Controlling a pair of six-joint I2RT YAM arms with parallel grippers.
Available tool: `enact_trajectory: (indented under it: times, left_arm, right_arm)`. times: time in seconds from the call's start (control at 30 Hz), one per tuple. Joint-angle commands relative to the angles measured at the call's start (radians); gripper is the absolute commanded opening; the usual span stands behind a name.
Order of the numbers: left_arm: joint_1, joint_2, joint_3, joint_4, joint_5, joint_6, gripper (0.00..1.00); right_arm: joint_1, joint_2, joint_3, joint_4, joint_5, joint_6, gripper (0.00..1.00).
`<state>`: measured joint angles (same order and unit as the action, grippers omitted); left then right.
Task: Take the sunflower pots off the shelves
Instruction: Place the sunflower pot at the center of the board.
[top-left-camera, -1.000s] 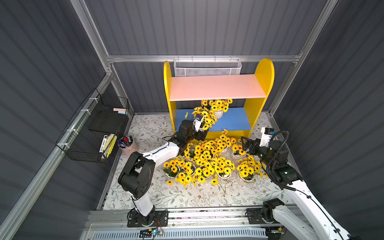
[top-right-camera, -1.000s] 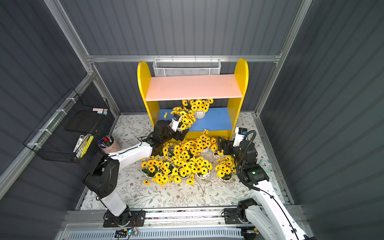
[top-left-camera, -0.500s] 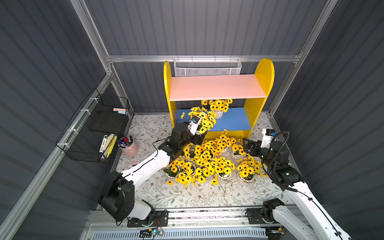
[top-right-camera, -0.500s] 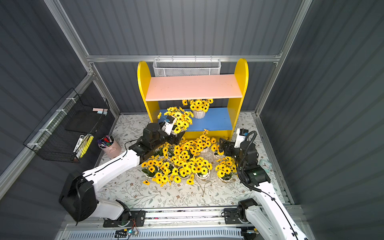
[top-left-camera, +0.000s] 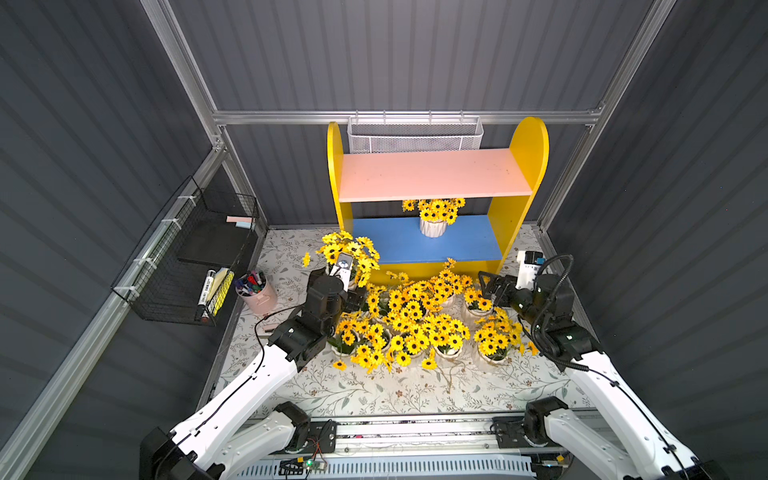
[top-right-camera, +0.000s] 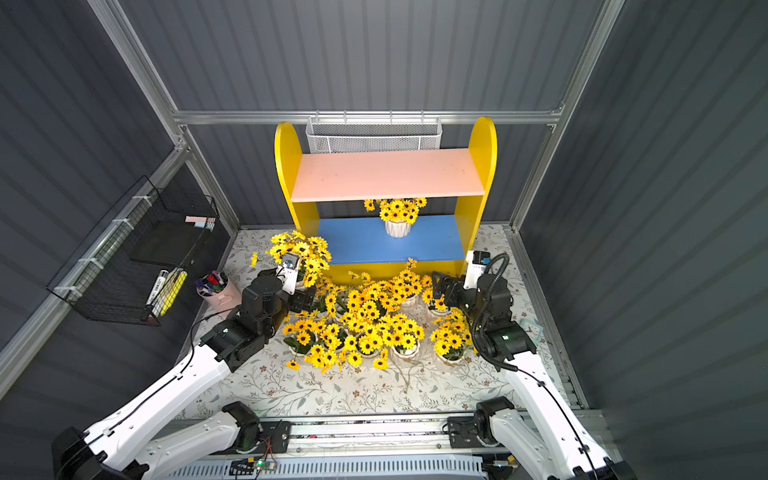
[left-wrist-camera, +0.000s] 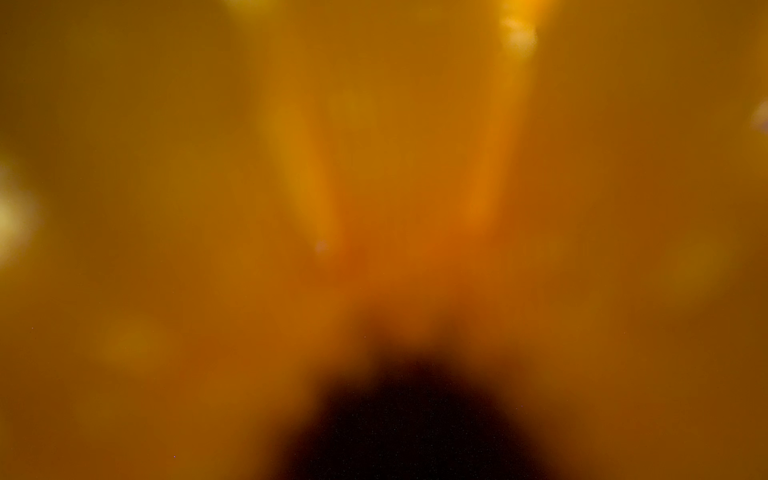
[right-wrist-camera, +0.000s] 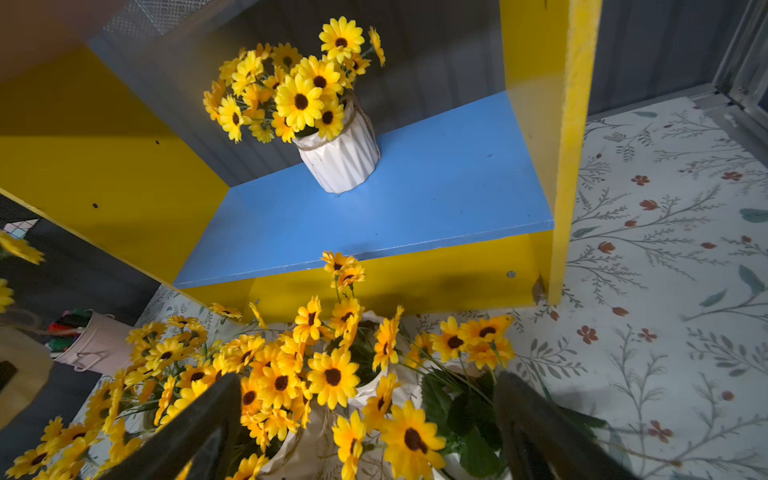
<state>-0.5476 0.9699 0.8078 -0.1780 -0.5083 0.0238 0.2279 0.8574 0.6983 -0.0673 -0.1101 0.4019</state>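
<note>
Now | right gripper (right-wrist-camera: 368, 380): jaws spread | sunflower pot (right-wrist-camera: 338, 160): on blue board (right-wrist-camera: 436, 208), well apart ahead

Top views bright, sharp; left wrist view all orange blur.

Legible text: none that I can make out from my station. Dark printing runs along a white marker (top-left-camera: 205, 286) standing in the black wire rack (top-left-camera: 166, 291) at nine o'clock of the scene; in both top views it is too small to read. A black-and-blue sticker (top-left-camera: 534, 258) on the white camera housing (top-left-camera: 524, 276) at three o'clock is equally unreadable. The left wrist view gives me only an orange blur.
</note>
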Motion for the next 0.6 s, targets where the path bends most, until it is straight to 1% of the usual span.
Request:
enact_trajectory:
  times: [0.0, 0.07, 0.1, 0.17, 0.27, 0.3, 0.33, 0.37, 0.43, 0.5, 0.57]
  left_arm:
    - [0.078, -0.041, -0.032, -0.039, -0.157, -0.081, 0.00]
    - [0.166, -0.055, -0.062, -0.046, -0.093, -0.163, 0.00]
    - [0.188, -0.052, -0.070, -0.041, -0.082, -0.166, 0.00]
    - [0.210, -0.047, -0.079, -0.015, -0.107, -0.155, 0.00]
    - [0.266, 0.005, -0.096, 0.030, -0.036, -0.193, 0.00]
    - [0.281, 0.030, -0.096, 0.035, -0.032, -0.201, 0.00]
    - [0.293, 0.044, -0.108, 0.061, -0.010, -0.198, 0.00]
    - [0.303, 0.052, -0.139, 0.125, 0.008, -0.194, 0.00]
    - [0.329, 0.066, -0.177, 0.193, 0.007, -0.203, 0.00]
    - [0.369, 0.083, -0.218, 0.283, 0.056, -0.211, 0.00]
    - [0.385, 0.109, -0.252, 0.370, 0.074, -0.210, 0.00]
  right_arm:
    - [-0.002, 0.001, 0.039, 0.029, -0.047, 0.001, 0.96]
    - [-0.002, 0.000, 0.043, 0.024, -0.057, -0.002, 0.96]
    - [-0.003, 0.001, 0.044, 0.024, -0.056, -0.002, 0.96]
    - [-0.003, 0.004, 0.040, 0.032, -0.067, 0.001, 0.96]
    - [-0.003, 0.020, 0.035, 0.045, -0.080, 0.007, 0.96]
    - [-0.002, 0.024, 0.033, 0.052, -0.082, 0.008, 0.96]
    - [-0.002, 0.027, 0.031, 0.053, -0.083, 0.006, 0.96]
    - [-0.002, 0.028, 0.031, 0.054, -0.083, 0.003, 0.95]
    - [-0.002, 0.025, 0.024, 0.054, -0.082, -0.003, 0.95]
    - [-0.002, 0.025, 0.020, 0.052, -0.080, -0.007, 0.95]
    - [-0.003, 0.026, 0.018, 0.050, -0.083, -0.010, 0.96]
